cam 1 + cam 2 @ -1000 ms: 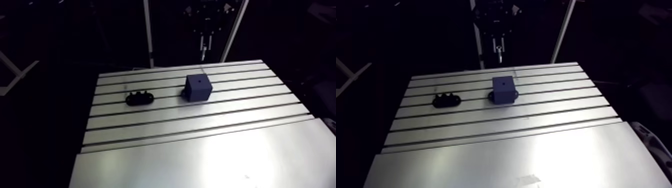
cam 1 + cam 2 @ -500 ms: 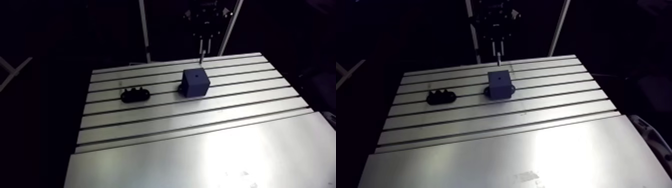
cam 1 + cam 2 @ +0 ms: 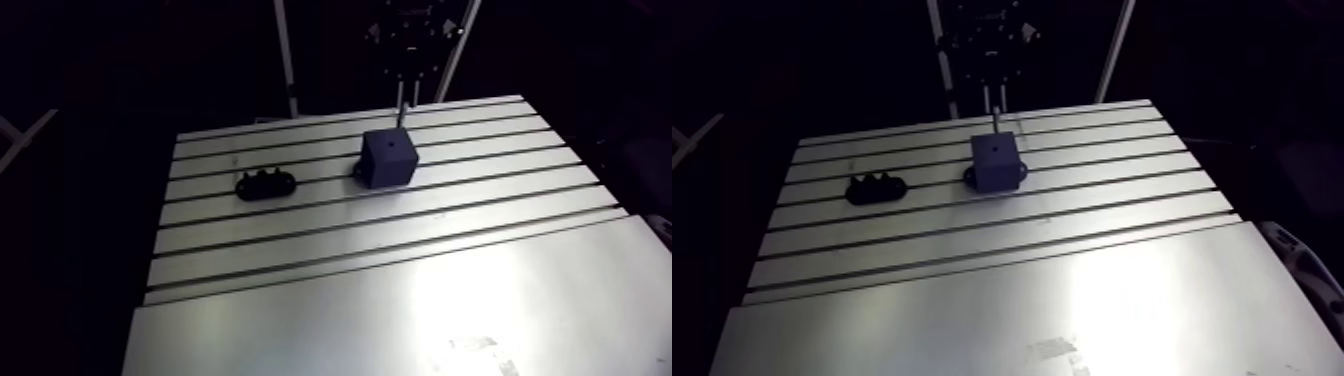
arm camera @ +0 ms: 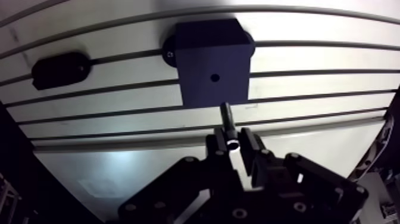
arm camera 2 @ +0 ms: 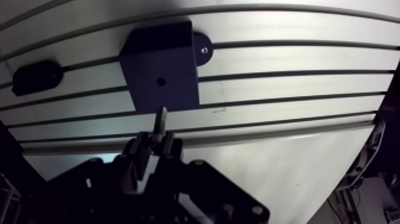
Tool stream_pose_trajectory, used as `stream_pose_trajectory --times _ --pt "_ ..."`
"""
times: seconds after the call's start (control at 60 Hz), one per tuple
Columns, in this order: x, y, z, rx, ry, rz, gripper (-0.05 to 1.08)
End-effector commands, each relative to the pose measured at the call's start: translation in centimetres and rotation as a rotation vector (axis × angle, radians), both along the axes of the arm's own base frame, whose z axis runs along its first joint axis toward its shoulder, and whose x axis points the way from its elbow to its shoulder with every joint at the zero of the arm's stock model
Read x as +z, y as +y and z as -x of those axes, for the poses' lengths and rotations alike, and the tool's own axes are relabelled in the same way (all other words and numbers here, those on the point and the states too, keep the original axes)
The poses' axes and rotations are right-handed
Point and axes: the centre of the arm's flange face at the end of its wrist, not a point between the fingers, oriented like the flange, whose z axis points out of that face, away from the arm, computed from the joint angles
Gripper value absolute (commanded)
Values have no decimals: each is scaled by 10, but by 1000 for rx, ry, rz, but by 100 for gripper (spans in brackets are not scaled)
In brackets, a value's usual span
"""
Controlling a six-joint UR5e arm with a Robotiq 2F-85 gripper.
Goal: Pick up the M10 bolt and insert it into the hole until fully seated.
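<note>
Gripper (image 4: 233, 143): mostly matte black. Two narrow fingers (image 4: 215, 146) rise from a broad body of angular linked bars. Round screw heads (image 4: 240, 212) stud the bars at their joints. In the arm view the wrist (image 3: 404, 32) reads dark, with small pale fittings.

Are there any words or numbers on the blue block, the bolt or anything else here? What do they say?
No text can be read anywhere.
Dark blue block: no writing, only a small hole in its top.
Bolt, held in the gripper: no marking legible.
Black holder: nothing visible.
Table: a pale patch, too blurred to tell whether it bears print.
</note>
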Motion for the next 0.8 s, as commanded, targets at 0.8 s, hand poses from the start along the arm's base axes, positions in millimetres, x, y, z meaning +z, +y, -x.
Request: stream_pose_trajectory --times 0.8 --pt "-15 -3 1 0 6 10 108"
